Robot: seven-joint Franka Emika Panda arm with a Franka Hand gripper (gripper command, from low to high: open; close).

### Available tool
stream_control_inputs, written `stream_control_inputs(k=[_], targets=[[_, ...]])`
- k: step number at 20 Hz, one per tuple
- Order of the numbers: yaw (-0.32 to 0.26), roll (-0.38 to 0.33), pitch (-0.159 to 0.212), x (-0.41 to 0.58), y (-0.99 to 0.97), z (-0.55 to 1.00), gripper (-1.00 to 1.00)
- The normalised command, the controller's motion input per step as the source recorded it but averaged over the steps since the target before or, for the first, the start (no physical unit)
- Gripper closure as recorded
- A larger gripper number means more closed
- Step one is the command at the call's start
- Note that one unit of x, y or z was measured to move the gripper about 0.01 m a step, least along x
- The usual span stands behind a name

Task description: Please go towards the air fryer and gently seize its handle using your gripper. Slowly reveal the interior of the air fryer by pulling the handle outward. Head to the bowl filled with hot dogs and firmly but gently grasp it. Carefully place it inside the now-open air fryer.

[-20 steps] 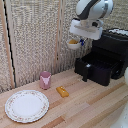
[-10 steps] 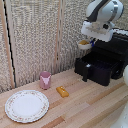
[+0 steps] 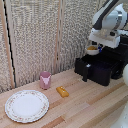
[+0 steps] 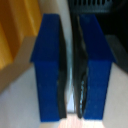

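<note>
Since a moment ago the hand (image 3: 95, 46) has carried the bowl (image 3: 92, 50) rightward, over the air fryer's (image 3: 102, 65) pulled-out drawer at the desk's (image 3: 85, 102) far right corner. Its blue fingers (image 4: 50, 67) pinch the bowl's rim. The handle (image 3: 85, 72) juts forward.

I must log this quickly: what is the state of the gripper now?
Gripper: fingers shut on the rim of the bowl, held above the open air fryer.

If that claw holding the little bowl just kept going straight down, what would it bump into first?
Probably the air fryer's pulled-out drawer: the gripper points down with the bowl above it, though depth is hard to judge.
</note>
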Motion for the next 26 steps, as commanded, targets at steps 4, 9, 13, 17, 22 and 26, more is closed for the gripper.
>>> stream_control_inputs(k=[4,9,13,17,22,26], targets=[[-0.159,0.074,0.013,0.352,-0.27,-0.36,1.0],[-0.135,0.058,0.033,0.277,-0.34,-0.28,1.0],[-0.107,0.046,0.037,0.279,-0.31,-0.23,1.0],[-0.059,0.052,0.069,0.358,-0.23,-0.11,1.0],[-0.057,0.006,0.033,0.115,-0.05,0.0,-1.0],[-0.022,0.0,0.035,-0.057,0.0,0.26,-1.0]])
